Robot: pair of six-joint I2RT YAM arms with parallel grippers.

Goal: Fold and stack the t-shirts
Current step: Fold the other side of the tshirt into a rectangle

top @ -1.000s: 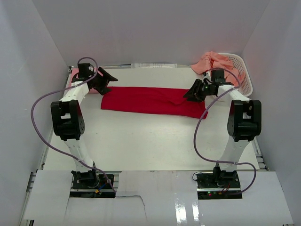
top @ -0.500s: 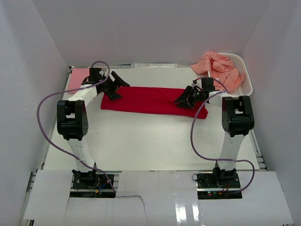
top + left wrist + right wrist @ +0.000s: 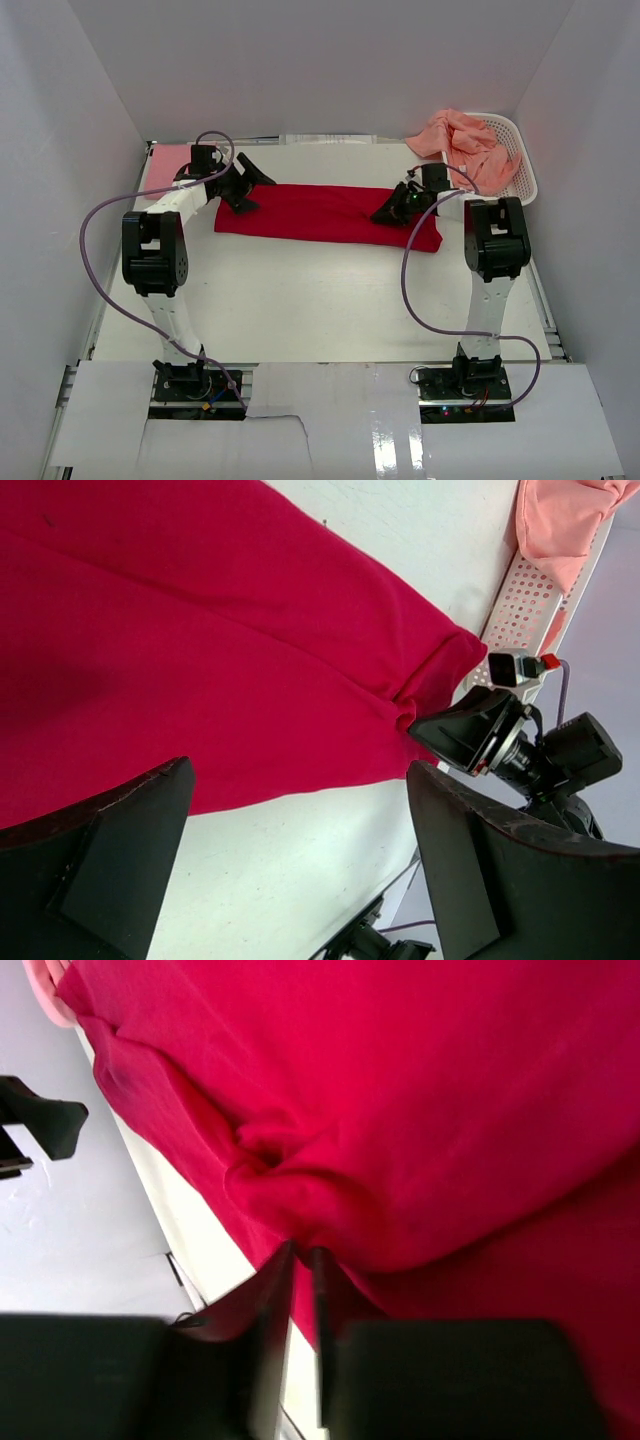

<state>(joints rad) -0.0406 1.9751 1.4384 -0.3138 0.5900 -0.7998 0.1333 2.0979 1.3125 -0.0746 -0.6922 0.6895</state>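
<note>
The red t-shirt (image 3: 320, 212) lies spread in a long band on the surface (image 3: 320, 300), left of the white basket (image 3: 524, 170). At the shirt's end nearer the basket, the right end effector (image 3: 392, 211) pinches a puckered fold of the red cloth. The left end effector (image 3: 245, 186) hangs wide open over the far end. Salmon-orange t-shirts (image 3: 458, 135) spill over the basket's rim.

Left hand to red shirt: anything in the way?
Nothing visible. The left hand hangs open over the left end of the red t-shirt, with only bare cloth between its fingers. The pink t-shirt lies farther left, out of the path. The right hand pinches the other end.
</note>
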